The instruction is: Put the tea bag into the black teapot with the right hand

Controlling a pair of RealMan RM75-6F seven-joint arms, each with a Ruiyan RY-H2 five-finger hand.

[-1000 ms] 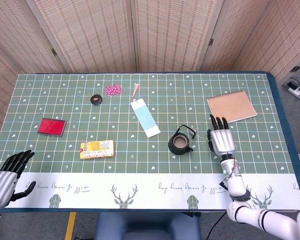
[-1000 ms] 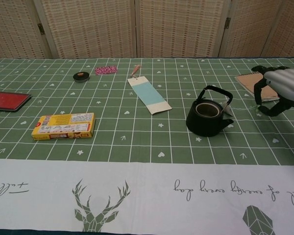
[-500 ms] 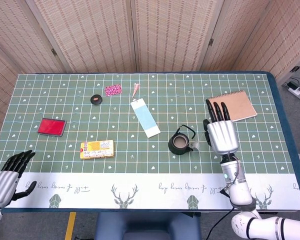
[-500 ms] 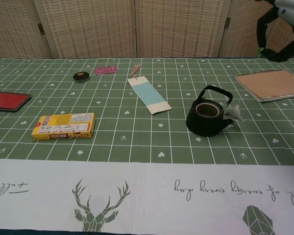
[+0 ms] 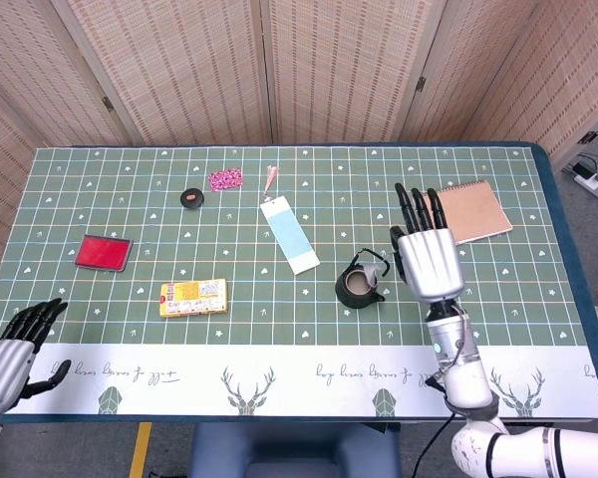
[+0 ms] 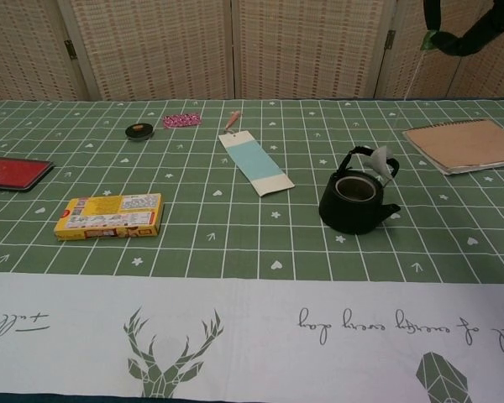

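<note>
Head view: the right hand is raised above the table, just right of the teapot, back upward and fingers stretched out. In the chest view only its dark fingertips are seen at the top right, pinching a small green tag, from which a thin string runs down. The tea bag hangs at the string's end, against the teapot's handle, above the open rim and not yet inside. The left hand is seen at the table's near left corner, holding nothing, fingers slightly apart. A notebook lies beyond the right hand; a yellow box lies well left of the teapot.
</note>
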